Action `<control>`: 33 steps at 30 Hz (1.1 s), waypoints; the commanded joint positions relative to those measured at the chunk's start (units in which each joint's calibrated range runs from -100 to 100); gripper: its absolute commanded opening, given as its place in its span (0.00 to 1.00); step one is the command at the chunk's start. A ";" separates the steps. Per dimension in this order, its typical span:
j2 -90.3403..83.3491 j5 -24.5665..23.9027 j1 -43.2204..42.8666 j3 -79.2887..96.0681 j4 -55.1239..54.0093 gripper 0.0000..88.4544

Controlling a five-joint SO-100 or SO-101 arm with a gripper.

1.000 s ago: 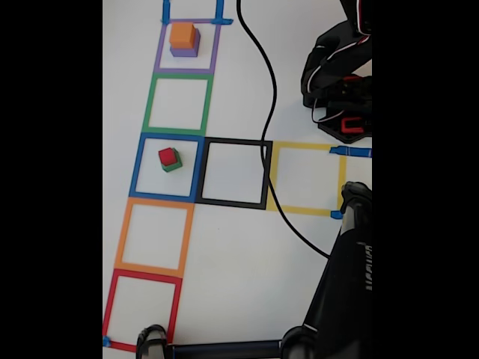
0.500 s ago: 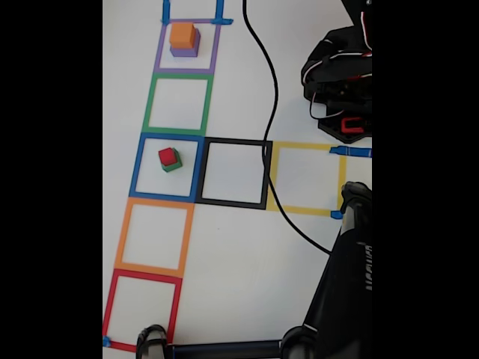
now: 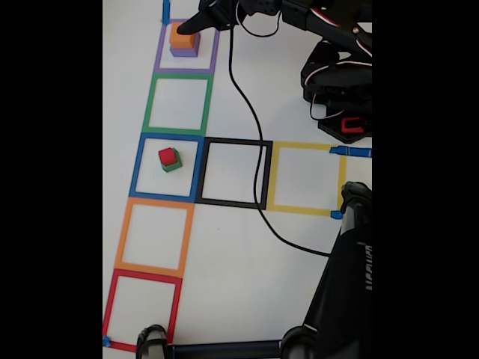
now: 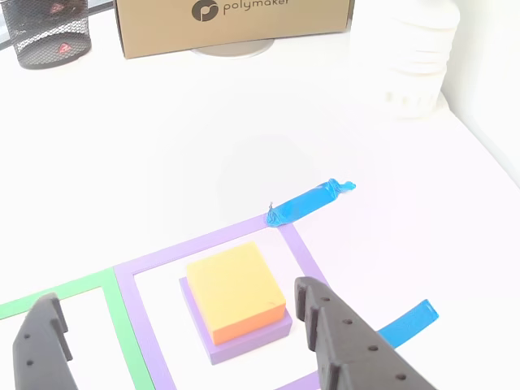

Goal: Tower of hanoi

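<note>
End effector is seen spread wide at frame bottom in the other view, straddling the orange cube stacked on the purple cube; judged lined up for pickup. Red cube on green cube sits mid-left on tabletop.

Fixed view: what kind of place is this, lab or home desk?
Probably a hobby or maker desk set up as a test bench. A white table is marked with taped coloured squares, a Polymaker cardboard box and a black mesh cup sit at its back edge, and a loose black cable crosses it.
</note>
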 commanded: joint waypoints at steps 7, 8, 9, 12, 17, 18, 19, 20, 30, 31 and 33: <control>17.86 0.90 2.40 5.15 -32.00 0.49; 20.36 0.90 3.07 4.87 -34.84 0.50; 22.70 0.90 3.64 4.69 -37.18 0.51; 28.76 0.90 4.89 4.78 -44.39 0.52; 38.61 0.90 6.81 4.69 -55.24 0.53; 40.55 0.90 7.19 4.51 -57.27 0.53; 42.08 0.90 7.48 4.33 -58.72 0.53; 43.86 0.90 7.86 3.87 -60.10 0.53; 60.17 0.90 8.53 -0.31 -73.14 0.52; 61.78 0.90 8.34 -1.04 -74.43 0.52; 64.45 0.90 7.77 -2.22 -76.13 0.52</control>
